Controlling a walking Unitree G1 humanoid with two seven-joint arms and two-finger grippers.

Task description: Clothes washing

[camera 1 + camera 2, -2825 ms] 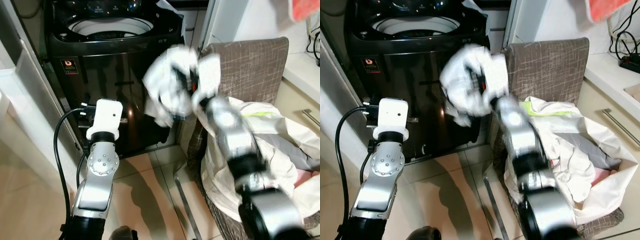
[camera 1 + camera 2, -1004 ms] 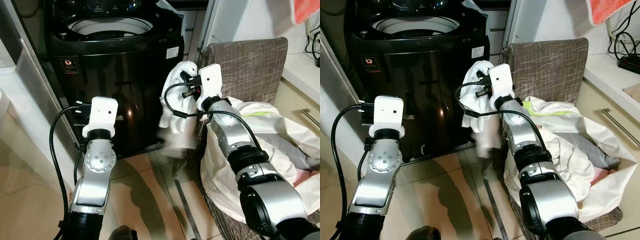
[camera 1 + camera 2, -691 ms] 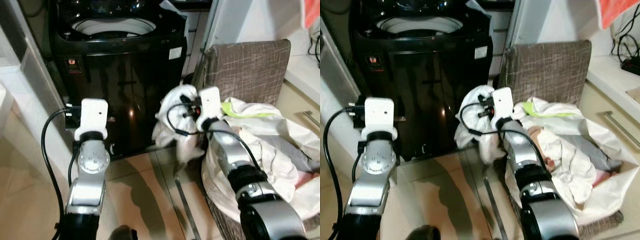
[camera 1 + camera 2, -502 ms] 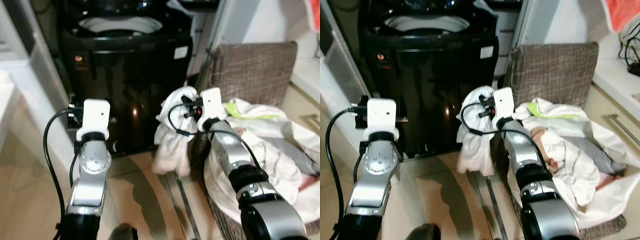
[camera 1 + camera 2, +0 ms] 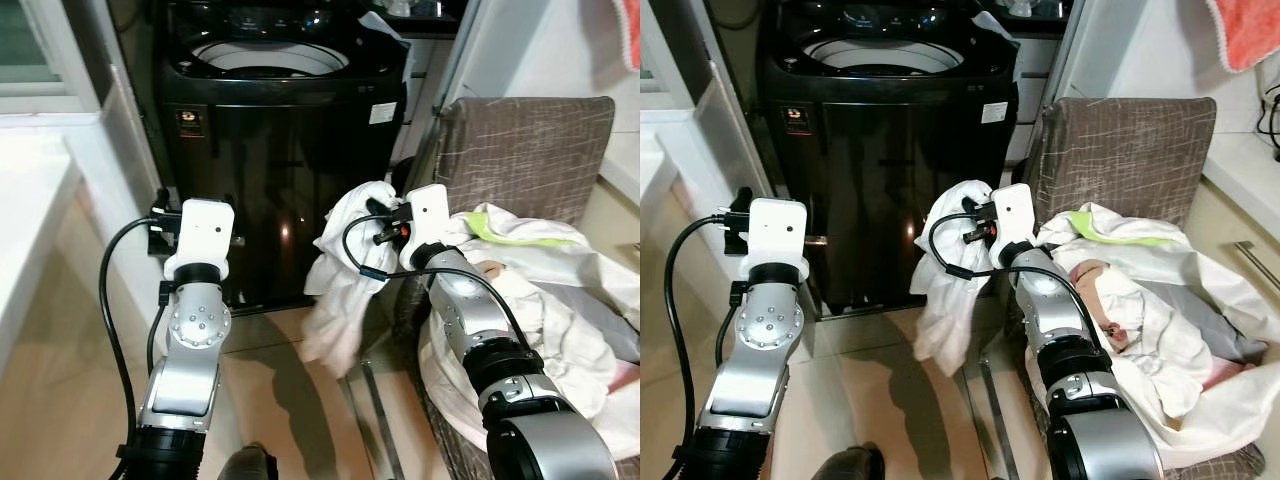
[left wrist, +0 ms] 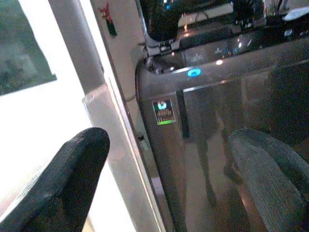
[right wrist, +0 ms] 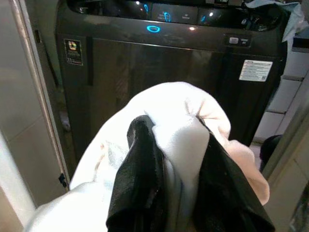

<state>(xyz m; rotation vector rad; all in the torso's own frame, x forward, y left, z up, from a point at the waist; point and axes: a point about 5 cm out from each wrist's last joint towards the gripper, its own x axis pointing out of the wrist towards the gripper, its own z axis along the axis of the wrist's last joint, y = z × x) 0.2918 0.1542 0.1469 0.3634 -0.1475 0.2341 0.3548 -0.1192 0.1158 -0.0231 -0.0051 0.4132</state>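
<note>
The right gripper (image 7: 169, 193) pinches a white garment (image 5: 950, 290) in front of a black top-loading washer (image 5: 895, 150), its two black fingers (image 7: 137, 183) pressed into a bunched fold of the cloth. The garment hangs from the gripper down toward the tiled floor (image 5: 890, 400), its lower end just above the tiles, between the washer's glossy front and a brown fabric-covered chair (image 5: 1120, 150). The washer's lid is up and the pale rim of its drum (image 5: 885, 52) shows from above; the garment is outside the drum, lower than the opening and to the washer's right front corner.

The chair stands just beside the washer on the robot's right, and white laundry (image 5: 1160, 310) lies in an open white bag on its seat, with a strip of yellow-green cloth (image 5: 1110, 232) and a patch of pink among the heap.

The left gripper (image 6: 159, 183) is held up before the washer's left front, its fingers spread wide apart and holding nothing. Its wrist view takes in the washer's front panel, a small lit label (image 6: 164, 112) and a white door frame (image 6: 101, 96) alongside. A black cable (image 5: 115, 290) loops from the left arm's wrist. A white surface (image 5: 30, 230) edges the scene on the robot's left, and an orange cloth (image 5: 1245, 30) hangs at upper right.
</note>
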